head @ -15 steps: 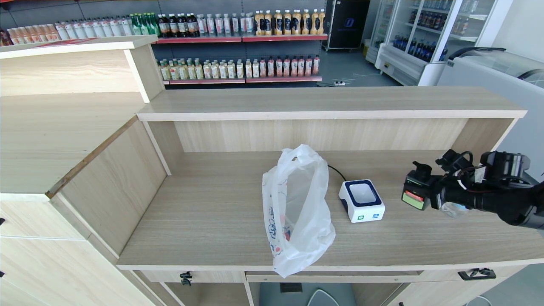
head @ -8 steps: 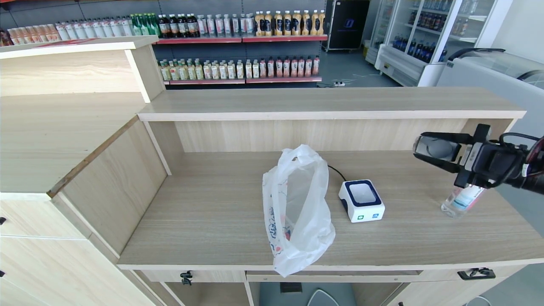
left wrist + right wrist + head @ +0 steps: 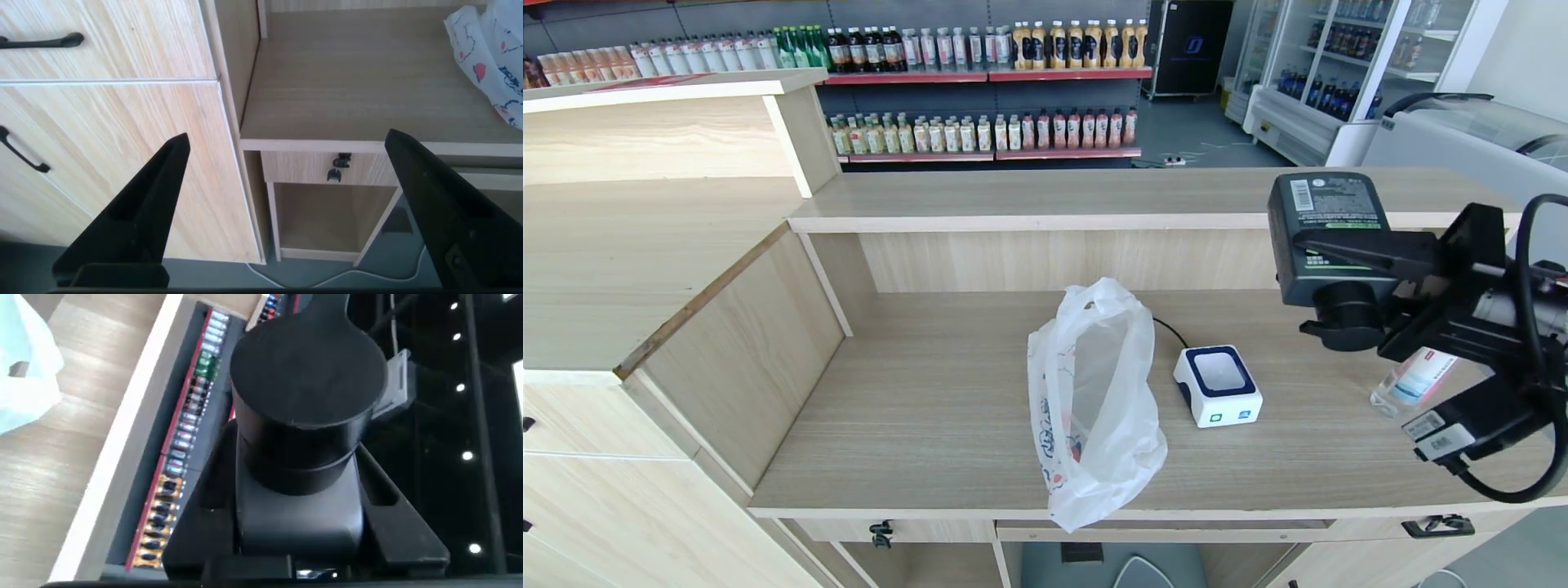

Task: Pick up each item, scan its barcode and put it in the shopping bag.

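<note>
Black bottle (image 3: 1327, 237) clamped in right gripper (image 3: 1352, 286), high right of scanner (image 3: 1218, 384); barcode upward, probably awaiting scan. Left gripper (image 3: 286, 139) spread, empty.

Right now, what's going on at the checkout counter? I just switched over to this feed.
The right tool is shut on a dark container, holding it in the air to the right of the scanner, not over it. The scanner sits on the counter with the open shopping bag standing just to its left. A clear bottle is on the counter, partly hidden by that arm. The left tool is open and empty, raised in front of the counter.
</note>
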Available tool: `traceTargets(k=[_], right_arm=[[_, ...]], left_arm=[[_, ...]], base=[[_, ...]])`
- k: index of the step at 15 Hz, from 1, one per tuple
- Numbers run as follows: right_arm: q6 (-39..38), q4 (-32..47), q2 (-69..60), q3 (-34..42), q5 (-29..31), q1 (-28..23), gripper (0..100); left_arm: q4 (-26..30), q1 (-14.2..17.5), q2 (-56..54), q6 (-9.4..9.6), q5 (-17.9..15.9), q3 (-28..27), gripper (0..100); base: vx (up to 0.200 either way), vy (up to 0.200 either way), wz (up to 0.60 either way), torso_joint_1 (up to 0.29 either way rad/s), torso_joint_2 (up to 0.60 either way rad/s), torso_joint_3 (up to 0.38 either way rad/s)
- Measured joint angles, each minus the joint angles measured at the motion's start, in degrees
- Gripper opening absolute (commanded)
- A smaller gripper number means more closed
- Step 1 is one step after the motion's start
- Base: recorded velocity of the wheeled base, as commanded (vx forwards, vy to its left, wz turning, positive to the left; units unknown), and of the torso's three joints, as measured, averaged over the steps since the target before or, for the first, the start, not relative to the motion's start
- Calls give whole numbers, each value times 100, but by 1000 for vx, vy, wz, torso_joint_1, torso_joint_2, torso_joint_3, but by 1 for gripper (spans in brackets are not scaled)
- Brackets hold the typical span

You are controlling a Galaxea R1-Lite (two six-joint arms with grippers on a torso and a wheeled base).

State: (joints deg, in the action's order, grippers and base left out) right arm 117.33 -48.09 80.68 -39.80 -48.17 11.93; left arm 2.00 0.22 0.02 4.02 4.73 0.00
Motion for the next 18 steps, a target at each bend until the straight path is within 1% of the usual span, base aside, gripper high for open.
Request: traceTargets(k=[2,4,6,9,13,16,18], right_arm=[[624,-427,-52,149,5,589,0],[1123,-590,-44,478,9,1083,0],[1708,-664,-26,651,18,1552,0],[2248,-679,102,662,43,2291,0],[2434,-681,302,594,88,2907,0],[2448,-668,571,196,385,3161,0],[2442,-657,756,-20,482,3318,0]], left_arm=[[2,2,0,2,0,0,100],[0,2,0,2,0,0,100],[2,2,0,2,0,0,100],[2,2,0,0,0,0,100],[0,2,0,2,0,0,100],[0,2,0,2,0,0,100],[0,2,0,2,0,0,100]], base=[[0,0,0,0,0,0],[0,0,0,0,0,0],[0,0,0,0,0,0],[0,0,0,0,0,0],[0,0,0,0,0,0],[0,0,0,0,0,0],[0,0,0,0,0,0]])
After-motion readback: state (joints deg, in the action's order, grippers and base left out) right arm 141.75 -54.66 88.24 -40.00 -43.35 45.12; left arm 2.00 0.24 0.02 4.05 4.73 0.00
